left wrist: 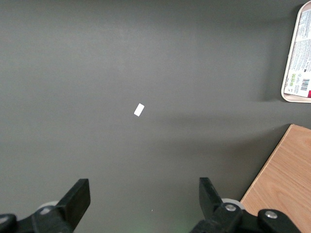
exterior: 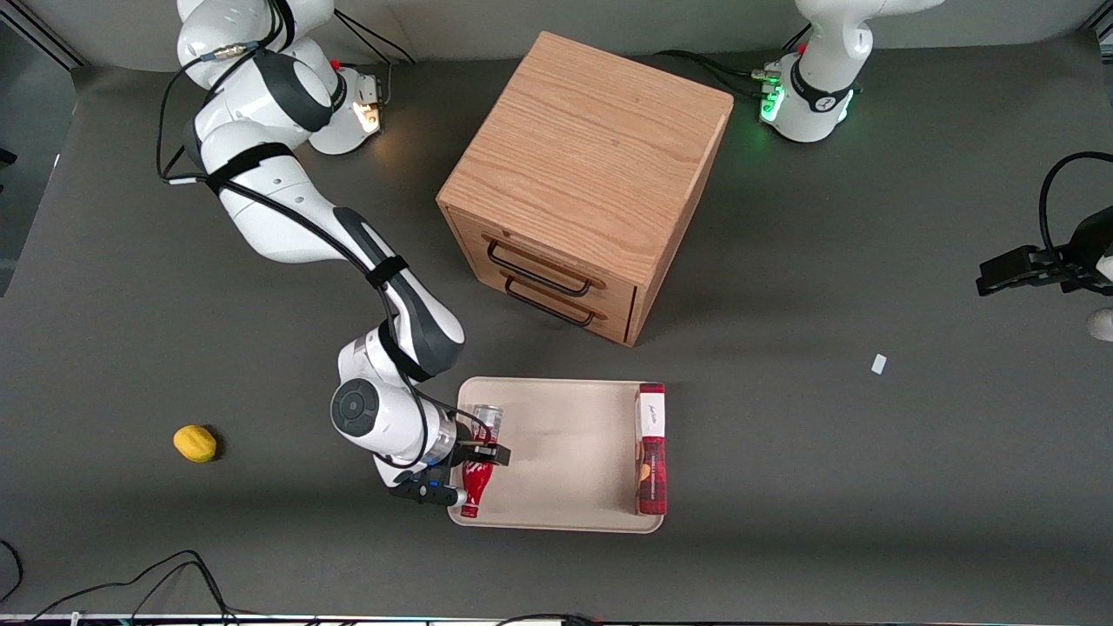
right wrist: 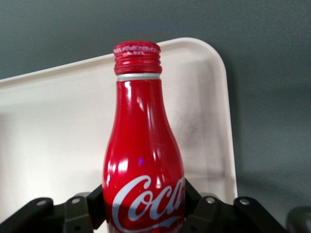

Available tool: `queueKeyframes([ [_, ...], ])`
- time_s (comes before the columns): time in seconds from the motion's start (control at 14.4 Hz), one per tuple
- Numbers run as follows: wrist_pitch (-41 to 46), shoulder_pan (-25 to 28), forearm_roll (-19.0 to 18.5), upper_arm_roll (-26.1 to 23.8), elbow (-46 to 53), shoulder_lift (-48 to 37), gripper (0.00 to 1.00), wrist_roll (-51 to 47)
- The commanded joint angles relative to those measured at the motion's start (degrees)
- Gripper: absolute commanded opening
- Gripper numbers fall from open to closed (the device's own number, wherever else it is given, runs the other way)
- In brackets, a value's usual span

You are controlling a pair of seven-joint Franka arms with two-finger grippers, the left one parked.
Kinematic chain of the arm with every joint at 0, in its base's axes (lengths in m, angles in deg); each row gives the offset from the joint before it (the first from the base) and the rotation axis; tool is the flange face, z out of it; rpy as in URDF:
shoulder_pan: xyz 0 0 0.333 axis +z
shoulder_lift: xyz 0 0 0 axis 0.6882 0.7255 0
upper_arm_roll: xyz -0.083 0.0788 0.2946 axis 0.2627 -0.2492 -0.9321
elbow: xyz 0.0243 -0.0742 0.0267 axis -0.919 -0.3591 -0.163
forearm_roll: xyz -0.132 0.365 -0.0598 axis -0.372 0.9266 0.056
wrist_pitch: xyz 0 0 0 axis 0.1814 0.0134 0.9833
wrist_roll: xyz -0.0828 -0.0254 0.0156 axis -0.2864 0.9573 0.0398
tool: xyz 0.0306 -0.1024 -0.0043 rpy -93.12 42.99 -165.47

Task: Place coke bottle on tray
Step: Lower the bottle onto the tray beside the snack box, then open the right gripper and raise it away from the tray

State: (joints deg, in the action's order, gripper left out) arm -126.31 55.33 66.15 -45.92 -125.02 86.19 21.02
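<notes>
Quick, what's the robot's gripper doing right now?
Gripper: shut on the coke bottle, holding it lying over the tray at its working-arm end.

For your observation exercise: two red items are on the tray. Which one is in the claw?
The coke bottle, slim with white lettering, gripped by the claw at the tray's working-arm end; the red-and-white box lies untouched.

Even, bright light; soft shadows.
</notes>
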Motion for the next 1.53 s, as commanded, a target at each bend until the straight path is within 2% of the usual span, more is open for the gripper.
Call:
queueKeyframes([
  [0.0, -0.4, 0.5, 0.9, 0.3, 2.3, 1.3, 0.99, -0.5],
  [0.49, -4.1, 0.9, 0.4, 0.8, -1.2, 1.4, 1.0, -0.9],
  [0.84, -1.7, 0.9, 0.5, 1.1, -0.7, -2.6, 1.0, -0.4],
  [0.97, 2.7, 0.6, 0.4, 1.0, -0.4, -6.7, 1.0, -0.1],
  [1.11, 7.4, 0.1, -1.2, 1.0, -1.0, -12.7, 1.0, -0.1],
  [1.25, 17.0, -0.2, -1.5, 1.2, -1.1, -19.8, 1.0, -0.2],
  [1.46, 34.8, -4.4, -1.4, 1.3, -1.3, -30.6, 1.0, 0.1],
])
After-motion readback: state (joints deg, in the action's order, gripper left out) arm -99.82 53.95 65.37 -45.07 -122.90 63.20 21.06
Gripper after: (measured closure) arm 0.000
